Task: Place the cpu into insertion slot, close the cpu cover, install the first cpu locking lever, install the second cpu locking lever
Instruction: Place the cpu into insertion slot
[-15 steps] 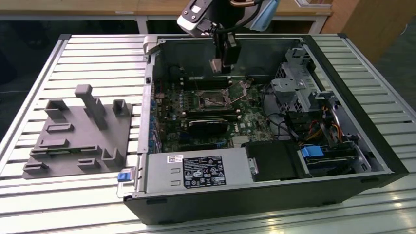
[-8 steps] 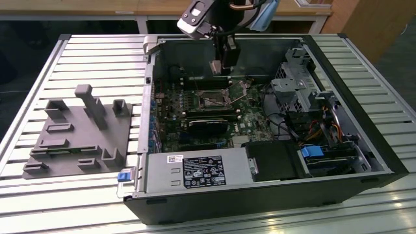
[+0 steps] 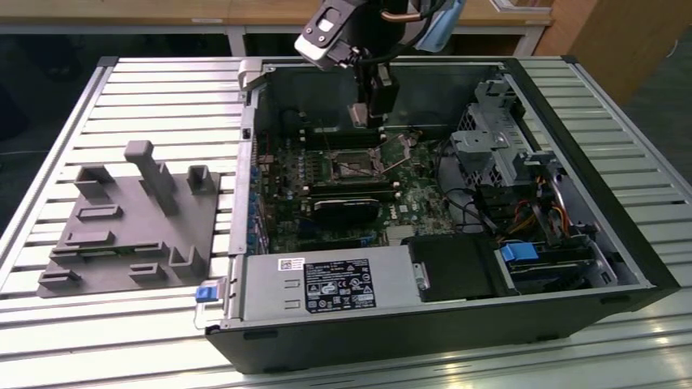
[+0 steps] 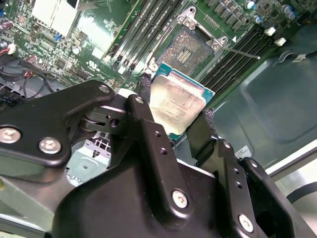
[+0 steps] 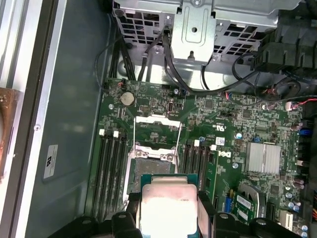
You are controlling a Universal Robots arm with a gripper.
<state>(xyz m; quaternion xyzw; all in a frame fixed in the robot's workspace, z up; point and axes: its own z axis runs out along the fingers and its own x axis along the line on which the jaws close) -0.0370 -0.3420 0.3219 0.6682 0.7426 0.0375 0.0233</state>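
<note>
Second wrist view: gripper (image 4: 177, 105) clenched on the cpu (image 4: 181, 94), black fingers (image 4: 144, 96) on two opposite edges, silvery face toward the camera. Chip held above the green motherboard (image 4: 99, 27), near the insertion slot (image 4: 190, 49), not seated. First wrist view: cpu cover (image 5: 155, 130) swung open beside the socket, memory slots (image 5: 111, 168) on both sides. Exterior view: arm reaches down into the open computer case (image 3: 433, 340).

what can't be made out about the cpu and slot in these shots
- cpu underside: faces away in both wrist views.
- cpu side edges: covered by the gripper in the second wrist view.
- cpu near edge: cut off by the picture edge in the first wrist view.
- insertion slot contacts: too small in the exterior view.
</note>
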